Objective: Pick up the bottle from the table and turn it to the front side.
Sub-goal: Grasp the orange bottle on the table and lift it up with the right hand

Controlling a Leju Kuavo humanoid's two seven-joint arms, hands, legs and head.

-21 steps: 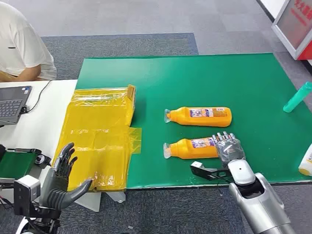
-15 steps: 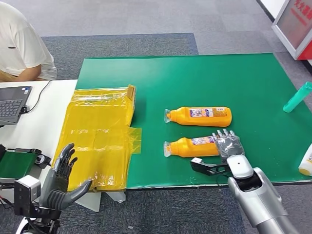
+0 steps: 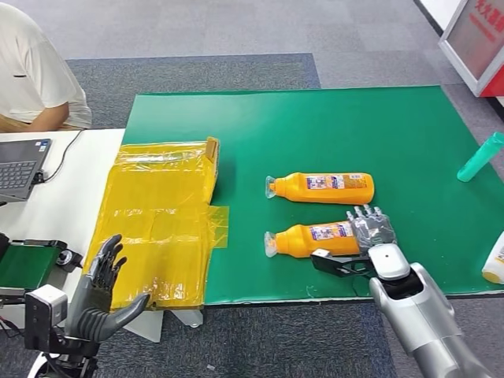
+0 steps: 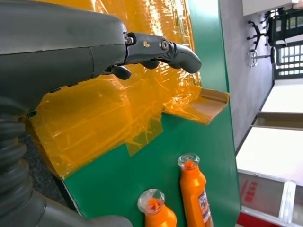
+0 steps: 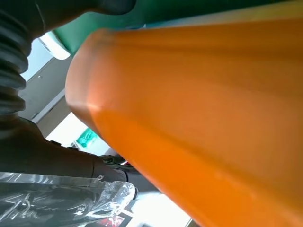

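Two orange bottles (image 3: 315,238) mid-mat, right hand (image 3: 372,231) alongside.

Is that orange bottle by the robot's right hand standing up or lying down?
Lying down. The near orange plastic bottle rests on its side on the green mat, clear cap pointing left.

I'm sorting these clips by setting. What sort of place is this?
Probably an office or lab set up for robot trials: grey carpet floor, a green mat on a table holding orange bottles, and a person seated at a laptop alongside.
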